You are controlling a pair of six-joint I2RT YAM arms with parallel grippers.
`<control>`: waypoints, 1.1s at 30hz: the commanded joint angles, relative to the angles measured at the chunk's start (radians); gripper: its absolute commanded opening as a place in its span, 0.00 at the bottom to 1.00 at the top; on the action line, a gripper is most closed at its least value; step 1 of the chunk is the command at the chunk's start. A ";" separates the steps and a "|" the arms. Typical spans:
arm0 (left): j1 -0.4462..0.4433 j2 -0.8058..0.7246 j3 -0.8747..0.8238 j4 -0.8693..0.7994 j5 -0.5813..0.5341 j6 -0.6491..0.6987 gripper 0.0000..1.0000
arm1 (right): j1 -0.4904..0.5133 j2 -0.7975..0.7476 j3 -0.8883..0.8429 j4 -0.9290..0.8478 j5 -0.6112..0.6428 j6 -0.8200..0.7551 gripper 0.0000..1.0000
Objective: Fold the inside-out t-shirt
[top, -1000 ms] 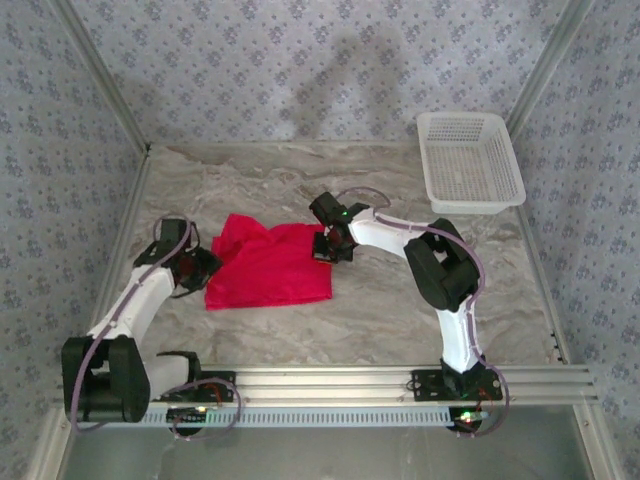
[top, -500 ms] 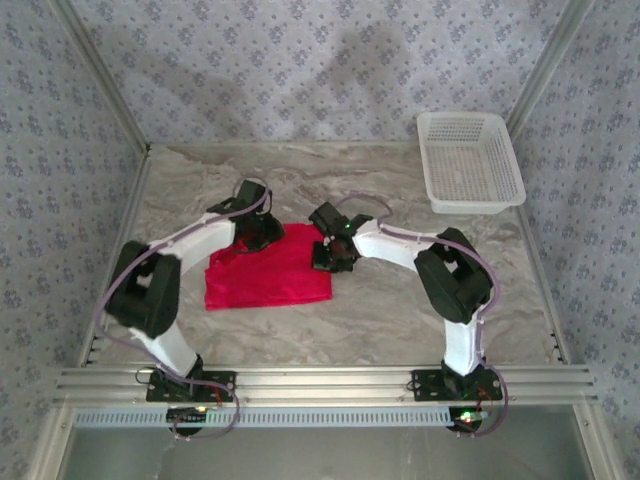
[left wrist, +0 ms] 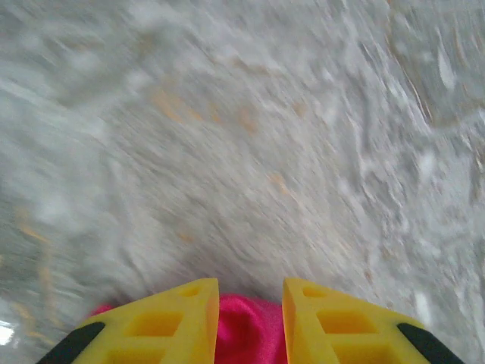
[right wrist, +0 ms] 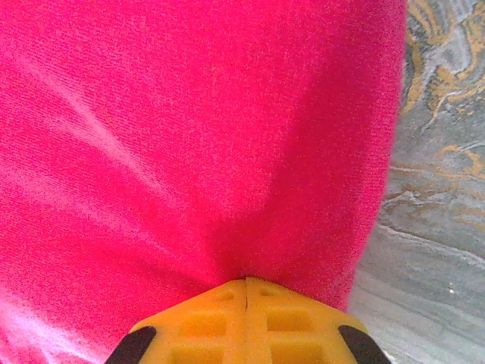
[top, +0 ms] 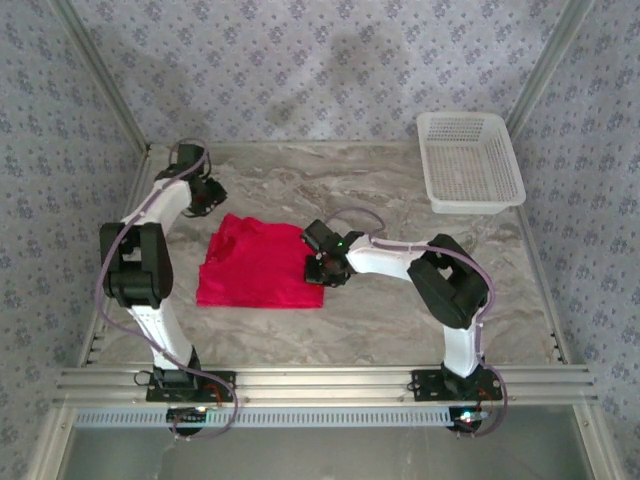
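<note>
Nearest to me, the right gripper [top: 322, 268] sits on the right edge of the red shirt [top: 255, 270]. Its two fingers are squeezed together and the cloth wrinkles in toward the tips, so I think it is pinching that edge.

The shirt lies mostly flat on the table [top: 400, 310], a bit left of the middle. Just past its far left corner is the left gripper [top: 205, 196]. Its fingers are apart with some red between them. They don't hold it; that is the shirt lying on the table below.

To fold well, I'd get a firm hold on both sides, lift slowly and carry the edge over evenly so nothing bunches up.

The white basket [top: 478, 206] is at the far right corner — not in the way. The right arm lies low beside the shirt, so I'd mind that.
</note>
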 commanded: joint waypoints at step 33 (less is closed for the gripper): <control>-0.316 -0.143 -0.354 0.135 0.157 0.038 0.14 | 0.133 -0.263 -0.134 -0.198 0.122 -0.046 0.03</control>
